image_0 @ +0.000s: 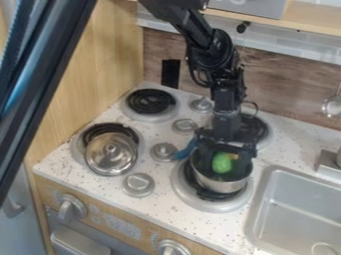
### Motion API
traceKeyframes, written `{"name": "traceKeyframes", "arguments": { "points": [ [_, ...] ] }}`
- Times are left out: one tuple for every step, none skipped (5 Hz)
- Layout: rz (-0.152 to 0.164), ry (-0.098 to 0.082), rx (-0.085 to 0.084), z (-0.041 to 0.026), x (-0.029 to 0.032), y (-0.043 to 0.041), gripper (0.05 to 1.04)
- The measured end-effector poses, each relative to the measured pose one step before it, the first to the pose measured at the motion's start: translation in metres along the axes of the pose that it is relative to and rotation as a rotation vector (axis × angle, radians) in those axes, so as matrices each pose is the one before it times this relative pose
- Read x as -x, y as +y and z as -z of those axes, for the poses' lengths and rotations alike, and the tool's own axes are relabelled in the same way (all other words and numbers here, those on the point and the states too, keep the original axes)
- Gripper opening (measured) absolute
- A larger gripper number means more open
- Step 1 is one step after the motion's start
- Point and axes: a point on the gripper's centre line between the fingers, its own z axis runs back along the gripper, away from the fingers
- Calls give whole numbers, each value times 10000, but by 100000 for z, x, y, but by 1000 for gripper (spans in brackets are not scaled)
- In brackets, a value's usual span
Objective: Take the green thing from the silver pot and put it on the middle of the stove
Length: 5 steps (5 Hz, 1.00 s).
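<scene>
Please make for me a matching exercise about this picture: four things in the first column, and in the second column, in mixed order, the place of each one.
Things:
1. green thing
2. pot
3. lid
4. gripper

Places:
A. on the front left burner
B. over the pot
C. inside the pot
D. on the front right burner, next to the sink

Right pairs: 1-C, 2-D, 3-A, 4-B

Black gripper [226, 149] above silver pot [220, 185], green thing [222, 163] inside, lid [111, 154] on another burner [136, 133]
</scene>
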Motion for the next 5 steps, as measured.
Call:
{"name": "traceKeyframes", "arguments": {
  "points": [
    [-25, -106, -65, 126, -41, 133, 712],
    [314, -209, 124, -1411, 462, -322, 711],
    [468, -621, 146, -4960, -628, -421, 711],
    [-261, -214, 452, -3644, -1659, 1280, 711],
    [-1098, -635, -682, -2551, -2021, 5057, 711]
  ]
}}
